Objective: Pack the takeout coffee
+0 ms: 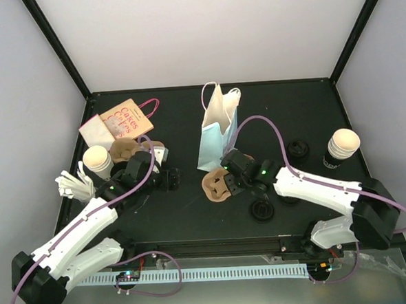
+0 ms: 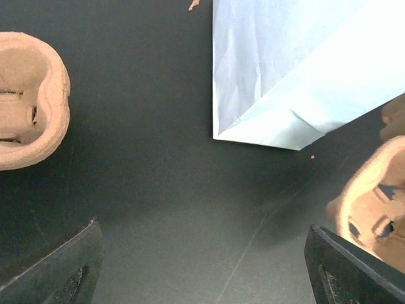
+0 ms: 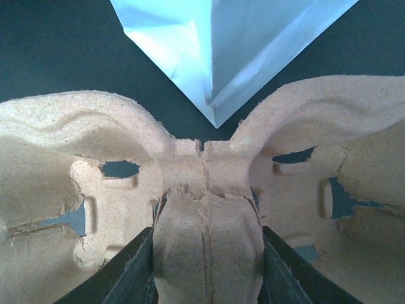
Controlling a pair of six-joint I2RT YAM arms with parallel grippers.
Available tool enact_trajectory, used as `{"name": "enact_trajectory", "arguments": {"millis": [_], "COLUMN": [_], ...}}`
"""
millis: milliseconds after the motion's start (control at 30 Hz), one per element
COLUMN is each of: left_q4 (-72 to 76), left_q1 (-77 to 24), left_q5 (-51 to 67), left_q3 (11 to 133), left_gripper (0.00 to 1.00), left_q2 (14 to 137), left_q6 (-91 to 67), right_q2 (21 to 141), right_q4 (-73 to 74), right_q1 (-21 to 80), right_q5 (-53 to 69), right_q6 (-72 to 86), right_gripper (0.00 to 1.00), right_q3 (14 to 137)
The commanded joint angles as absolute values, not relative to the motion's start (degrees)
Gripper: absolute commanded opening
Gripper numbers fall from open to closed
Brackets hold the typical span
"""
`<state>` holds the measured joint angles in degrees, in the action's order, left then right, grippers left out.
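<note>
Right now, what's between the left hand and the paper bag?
Only bare black tabletop, as the left wrist view shows; the left hand faces the paper bag with nothing in the way.

the black table [image 1: 193, 211] carries a pale blue bag [image 1: 214, 136], two pulp carriers [image 1: 215, 187], paper cups [image 1: 343, 143] and black lids [image 1: 262, 210].

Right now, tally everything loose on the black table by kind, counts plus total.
Paper bags with handles: 2
Brown moulded-pulp cup carriers: 2
Tan paper cup stacks: 2
Black round lids: 3
White bundle of sticks, kind unclear: 1
Total: 10
</note>
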<state>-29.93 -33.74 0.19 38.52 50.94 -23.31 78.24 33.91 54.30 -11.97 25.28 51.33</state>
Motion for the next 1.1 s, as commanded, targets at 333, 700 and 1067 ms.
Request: {"name": "enact_trajectory", "arguments": {"millis": [333, 700, 1067], "left_q4": [-14.69, -22.38, -38.93], "left_q1": [-33.33, -34.19, -36.92], "left_q5": [3.82, 6.04, -3.75], "left_q3": [53.48, 76.98, 97.37], "left_gripper": [0.99, 0.9, 0.73], "left_q2": [58.39, 79.56, 97.04], "left_q6": [-19.26, -18.64, -16.16], "right_q2": [62.82, 57.49, 51.48], "right_q4": [47.34, 53.01, 51.32], "right_q1": [54.5, 54.4, 54.39], "right_q5": [-22.93, -35.97, -37.72], "right_q6": [22.91, 21.07, 17.41], "right_gripper": [0.4, 0.4, 0.41], "right_q3": [63.91, 70.54, 70.22]}}
